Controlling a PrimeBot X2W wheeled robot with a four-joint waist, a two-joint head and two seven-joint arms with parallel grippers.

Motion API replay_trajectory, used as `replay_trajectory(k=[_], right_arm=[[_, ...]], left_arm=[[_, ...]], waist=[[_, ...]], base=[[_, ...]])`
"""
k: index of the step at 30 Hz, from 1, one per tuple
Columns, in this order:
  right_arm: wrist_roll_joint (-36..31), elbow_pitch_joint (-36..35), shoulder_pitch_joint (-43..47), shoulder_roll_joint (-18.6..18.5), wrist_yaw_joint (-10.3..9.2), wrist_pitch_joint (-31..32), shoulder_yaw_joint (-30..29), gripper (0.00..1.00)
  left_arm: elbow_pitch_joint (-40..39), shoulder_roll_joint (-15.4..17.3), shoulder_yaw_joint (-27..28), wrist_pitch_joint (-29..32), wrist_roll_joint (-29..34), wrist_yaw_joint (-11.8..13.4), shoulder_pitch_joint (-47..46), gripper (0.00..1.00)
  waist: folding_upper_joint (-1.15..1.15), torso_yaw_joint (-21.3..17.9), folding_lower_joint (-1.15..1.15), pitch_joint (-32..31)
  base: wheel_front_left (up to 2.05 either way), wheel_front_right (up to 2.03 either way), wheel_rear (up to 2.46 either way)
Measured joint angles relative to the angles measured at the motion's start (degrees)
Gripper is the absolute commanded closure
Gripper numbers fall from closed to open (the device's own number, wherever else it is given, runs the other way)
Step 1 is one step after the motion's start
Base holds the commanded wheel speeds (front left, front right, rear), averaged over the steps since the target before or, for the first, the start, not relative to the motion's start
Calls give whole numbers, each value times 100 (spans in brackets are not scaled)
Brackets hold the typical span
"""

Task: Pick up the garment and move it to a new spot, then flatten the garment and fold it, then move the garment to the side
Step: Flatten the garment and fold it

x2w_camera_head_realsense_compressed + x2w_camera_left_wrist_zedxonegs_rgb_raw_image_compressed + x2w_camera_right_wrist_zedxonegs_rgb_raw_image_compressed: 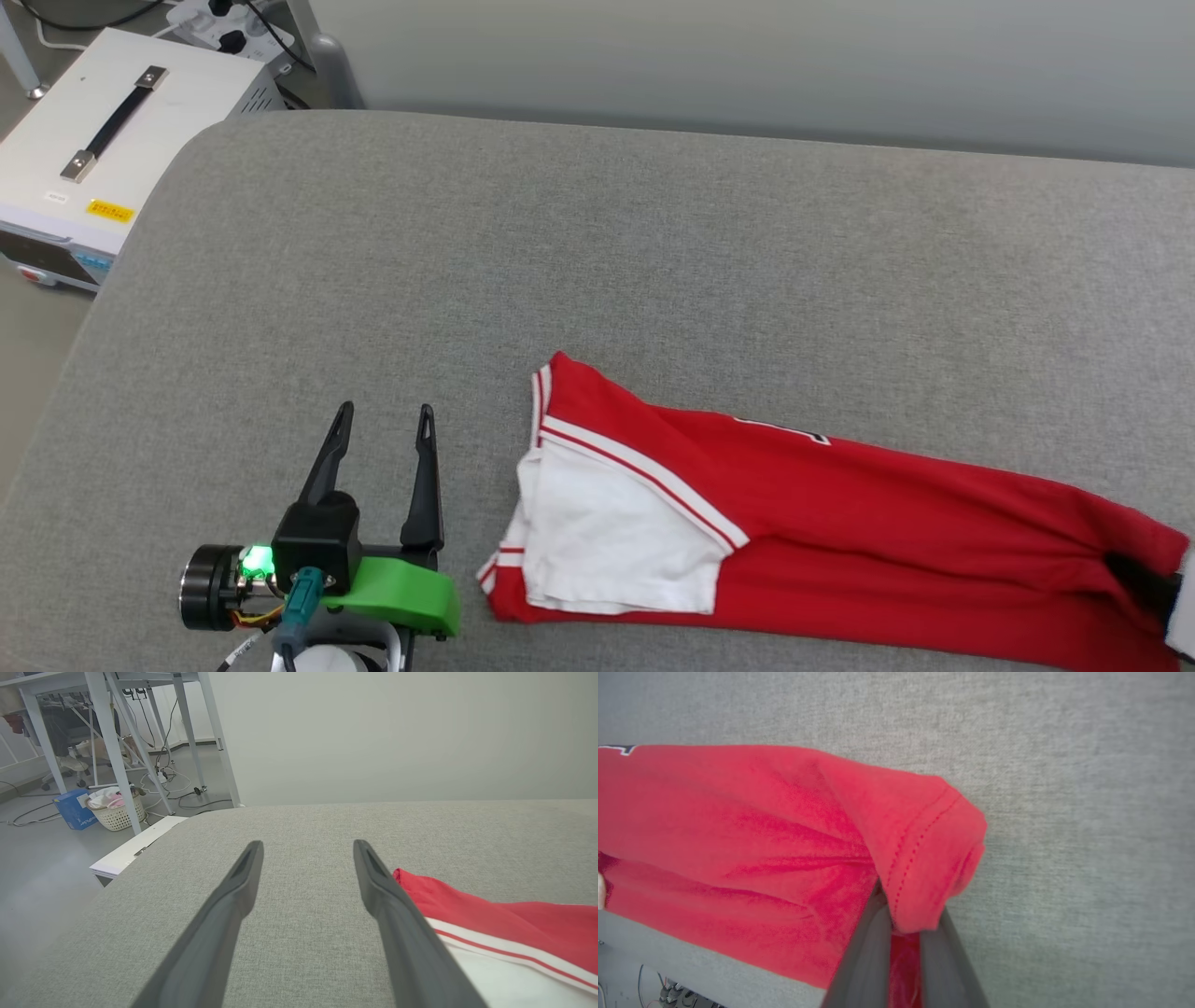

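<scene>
The garment (840, 523), a red jersey with a white sleeve and striped trim, lies folded lengthwise in a long band across the near right of the grey padded table (597, 261). My right gripper (908, 914) is shut on the garment's (784, 835) hemmed end, red cloth bunched between its fingers; in the head view its dark fingers (1144, 579) show at the right edge on that end. My left gripper (385, 425) stands open over bare table just left of the sleeve end, nothing between its fingers. In the left wrist view that gripper (306, 851) has the garment (504, 924) at its right.
A white equipment case (103, 140) with a black handle sits beyond the table's far left corner. Off the table's left end are metal table legs (117, 746), cables, a white basket (117, 812) and a blue box (74, 808) on the floor. A pale wall runs behind the table.
</scene>
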Motion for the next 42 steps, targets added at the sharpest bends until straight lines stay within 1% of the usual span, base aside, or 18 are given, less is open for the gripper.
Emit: replay_trajectory(k=[6, 9, 13, 18, 24, 29, 36, 42], right_arm=[[-69, 198, 10, -480, -2, -47, -226, 100], [-49, 126, 43, -587, -4, 20, -246, 100], [97, -234, 194, -606, -7, 183, -242, 100], [179, -1083, 252, -530, -7, 374, -191, 100], [76, -2037, 171, -250, -7, 748, 34, 100], [-249, -2458, -297, 83, -7, 1157, 481, 100], [-620, -2480, -1263, 613, -7, 1470, 1424, 100], [-783, -2057, -2042, 1089, -7, 1448, 2250, 100]], left_arm=[[31, -81, 107, 0, 171, -156, 44, 0], [41, -136, 138, 0, 201, -221, 66, 0], [73, -182, 216, 0, 245, -293, 101, 0], [114, -218, 287, 0, 292, -363, 123, 0], [130, -296, 331, 0, 334, -412, 133, 0], [157, -359, 332, 0, 372, -471, 129, 0], [200, -424, 309, 0, 425, -520, 55, 0], [236, -489, 307, 0, 434, -537, -65, 0]], waist=[[0, -52, 0, -109], [0, -64, 0, -160], [0, -69, 0, -225], [0, -63, 0, -265], [0, -28, 0, -211], [0, 18, 0, -102], [0, 121, 0, 109], [0, 233, 0, 250]], base=[[0, 0, 0], [0, 0, 0], [0, 0, 0], [0, 0, 0], [0, 0, 0], [0, 0, 0], [0, 0, 0], [0, 0, 0]])
